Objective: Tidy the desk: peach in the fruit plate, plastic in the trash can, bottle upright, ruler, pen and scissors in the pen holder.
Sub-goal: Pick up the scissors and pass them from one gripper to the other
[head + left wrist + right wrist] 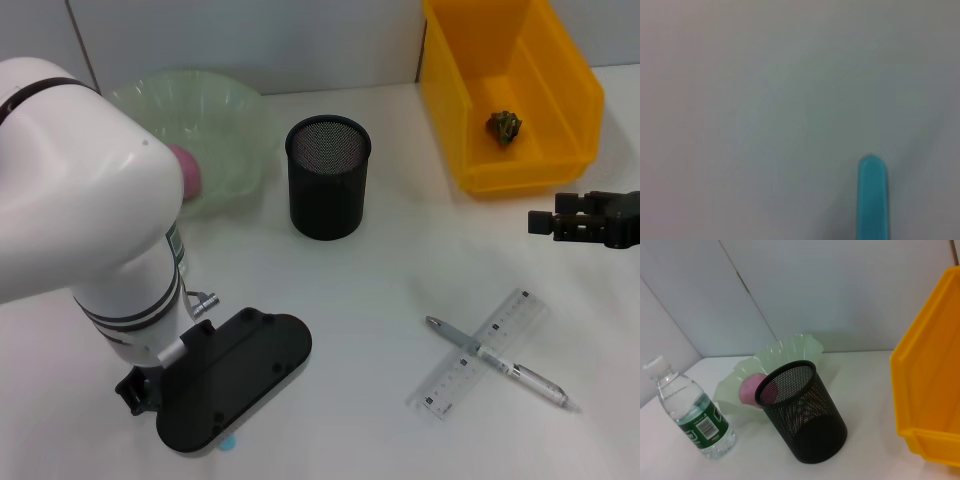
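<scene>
The pink peach (187, 170) (751, 388) lies in the green fruit plate (215, 105) (790, 350). A crumpled piece of plastic (503, 125) sits inside the yellow trash can (470, 110) (930, 390). Beside the plate the bottle (692, 415) stands upright, mostly hidden behind my left arm in the head view. The clear ruler (445, 385) and the pen (520, 375) lie crossed on the table at the front right. My left gripper (225, 390) hangs low over the front left; only a teal end of the scissors (228, 443) (872, 197) shows beneath it. My right gripper (548, 222) hovers at the right, in front of the trash can.
The black mesh pen holder (328, 178) (802, 412) stands in the middle, between plate and trash can. A grey wall closes off the back of the white table (400, 270).
</scene>
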### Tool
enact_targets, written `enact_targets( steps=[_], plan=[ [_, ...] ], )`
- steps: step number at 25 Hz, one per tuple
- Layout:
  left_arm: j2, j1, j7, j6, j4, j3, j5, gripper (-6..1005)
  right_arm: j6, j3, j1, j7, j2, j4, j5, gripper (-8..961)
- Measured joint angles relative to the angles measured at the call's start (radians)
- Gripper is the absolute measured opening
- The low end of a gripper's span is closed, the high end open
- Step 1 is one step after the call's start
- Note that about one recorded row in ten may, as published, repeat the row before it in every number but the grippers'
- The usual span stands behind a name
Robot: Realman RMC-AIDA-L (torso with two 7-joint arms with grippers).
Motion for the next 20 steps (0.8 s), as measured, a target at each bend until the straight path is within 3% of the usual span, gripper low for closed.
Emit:
enact_targets(
  steps=[17,20],
  plan=[
    [0.0,0.003,-0.045,0.064,0.069,-0.013,0.004,243,0.0,0.003,0.002,-0.007,0.001,0.0,0.0,819],
    [0.0,0.008,-0.106,0.097,0.13,-0.015,0.02,244,0.0,0.002,0.003,-0.008,0.002,0.0,-0.001,819]
  ],
)
